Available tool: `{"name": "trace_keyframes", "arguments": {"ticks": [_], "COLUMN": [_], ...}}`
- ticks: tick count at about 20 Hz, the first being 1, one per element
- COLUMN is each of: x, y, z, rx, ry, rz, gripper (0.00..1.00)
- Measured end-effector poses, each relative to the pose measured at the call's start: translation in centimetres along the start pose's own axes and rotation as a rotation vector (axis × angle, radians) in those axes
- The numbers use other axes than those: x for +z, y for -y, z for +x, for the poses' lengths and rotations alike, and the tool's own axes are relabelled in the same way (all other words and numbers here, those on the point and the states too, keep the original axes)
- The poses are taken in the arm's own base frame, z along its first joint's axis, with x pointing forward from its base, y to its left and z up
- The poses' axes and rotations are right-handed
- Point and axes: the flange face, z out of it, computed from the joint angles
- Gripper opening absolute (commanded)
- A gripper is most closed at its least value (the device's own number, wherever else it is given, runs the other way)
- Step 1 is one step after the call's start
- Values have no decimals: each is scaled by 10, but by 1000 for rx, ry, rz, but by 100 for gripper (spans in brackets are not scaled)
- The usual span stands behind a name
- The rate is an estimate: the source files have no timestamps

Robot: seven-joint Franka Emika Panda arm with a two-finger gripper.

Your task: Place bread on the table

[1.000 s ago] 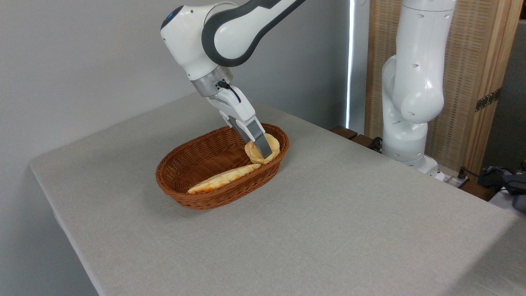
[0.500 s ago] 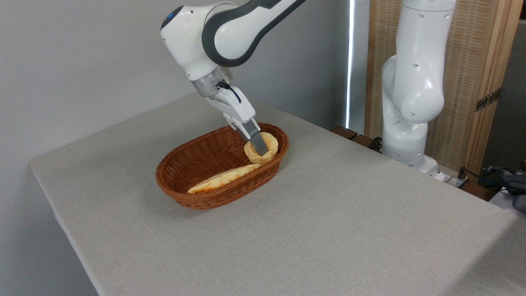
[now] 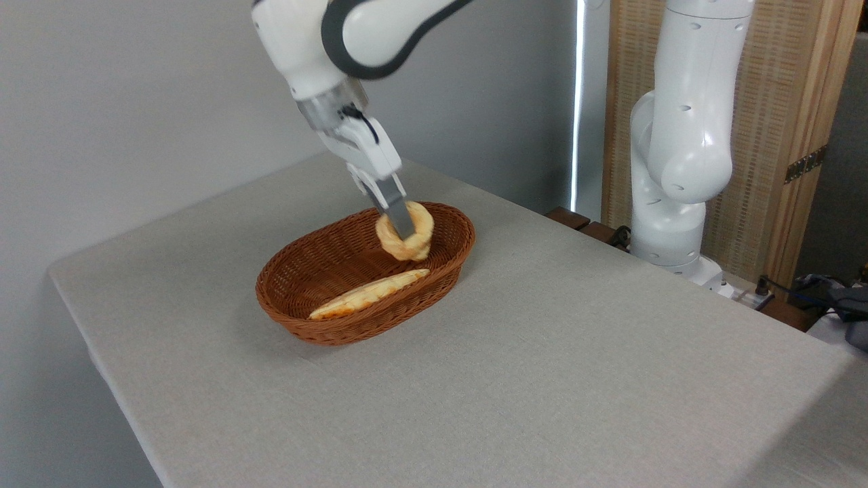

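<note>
Lifted since before, bread (image 3: 405, 234) hangs over basket (image 3: 305, 318), apparently pinched by end effector (image 3: 405, 230).

Plain grey wall (image 3: 135, 102) fills the left and centre, matte, evenly lit, w/ a soft shadow low down near the left edge. Right of it runs a narrow vertical strip of bright light (image 3: 578, 102) (a window gap or lit edge, can't tell which). Right of the strip stands a woven cane panel (image 3: 766, 135) in a light wooden frame, w/ a metal hinge (image 3: 805, 165) on its right post. Below the panel, dark wooden blocks (image 3: 583, 227) and a white power strip w/ black cables (image 3: 759, 291) sit low. At the far right edge lies a dark bundle (image 3: 844, 305), too cut off to identify.
</note>
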Motion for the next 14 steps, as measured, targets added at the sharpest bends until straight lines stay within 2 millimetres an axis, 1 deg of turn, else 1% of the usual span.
{"name": "trace_keyframes", "arguments": {"ticks": [3, 5, 6, 7, 8, 10, 12, 13, 14], "x": [-34, -51, -57, -61, -64, -63, -62, -62, -62], "y": [3, 13, 23, 35, 48, 77, 103, 114, 125], "z": [-7, -16, -22, -29, -37, -54, -72, -78, -85], "rx": [-9, -33, -52, -70, -82, -91, -96, -106, -126], "ry": [-27, -45, -59, -71, -78, -73, -76, -87, -102], "rz": [6, 5, 3, 1, 1, 13, 18, 21, 26], "gripper": [15, 15, 15, 19, 22, 23, 35, 37, 51]}}
